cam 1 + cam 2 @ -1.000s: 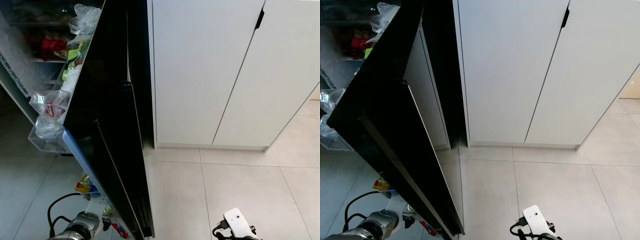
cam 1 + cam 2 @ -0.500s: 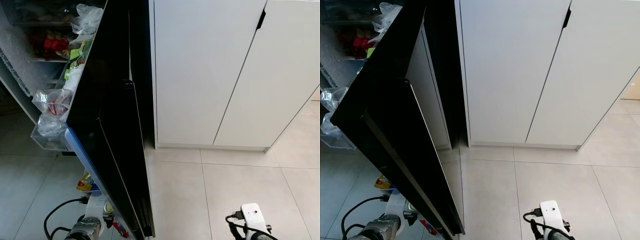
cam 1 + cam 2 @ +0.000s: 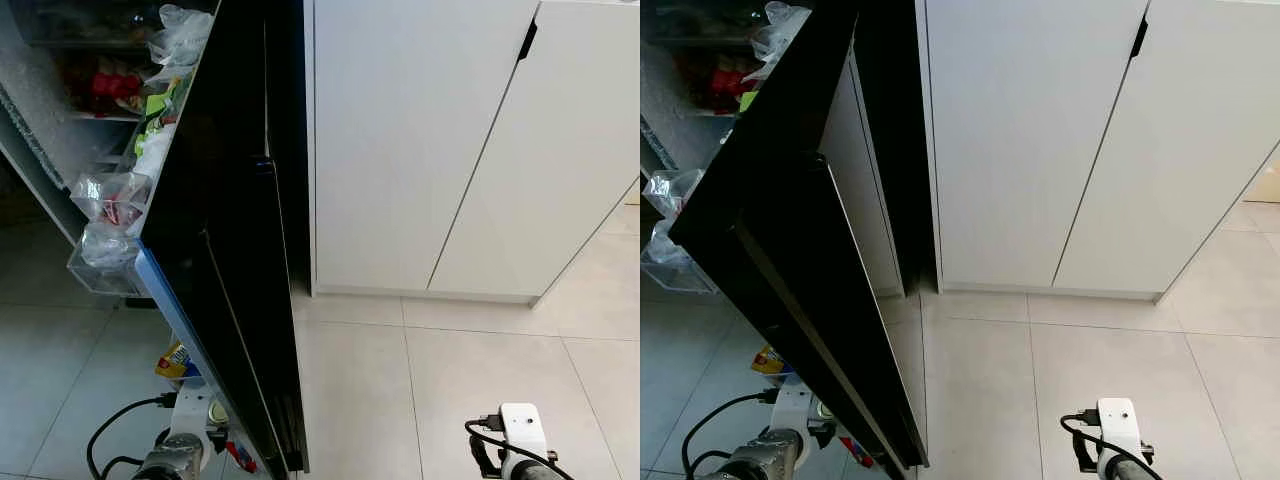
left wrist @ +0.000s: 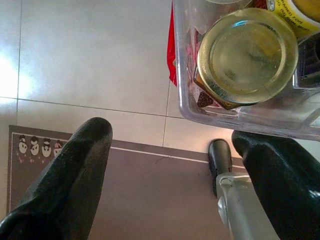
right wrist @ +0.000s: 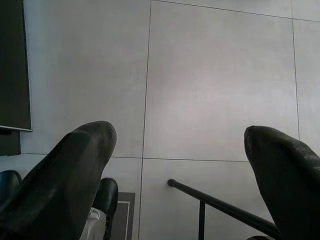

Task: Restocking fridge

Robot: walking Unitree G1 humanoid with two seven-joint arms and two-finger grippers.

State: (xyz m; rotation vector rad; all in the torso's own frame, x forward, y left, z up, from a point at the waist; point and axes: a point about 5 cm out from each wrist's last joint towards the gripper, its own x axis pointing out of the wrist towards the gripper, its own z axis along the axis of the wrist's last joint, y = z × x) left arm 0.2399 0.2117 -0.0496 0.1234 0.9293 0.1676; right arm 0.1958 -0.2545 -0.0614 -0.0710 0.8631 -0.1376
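Left tool and right tool both wide apart, empty, beside fridge door.

The open fridge door stands left of the cupboards; bags sit in its door shelves, a jar, seemingly, in the lowest bin.
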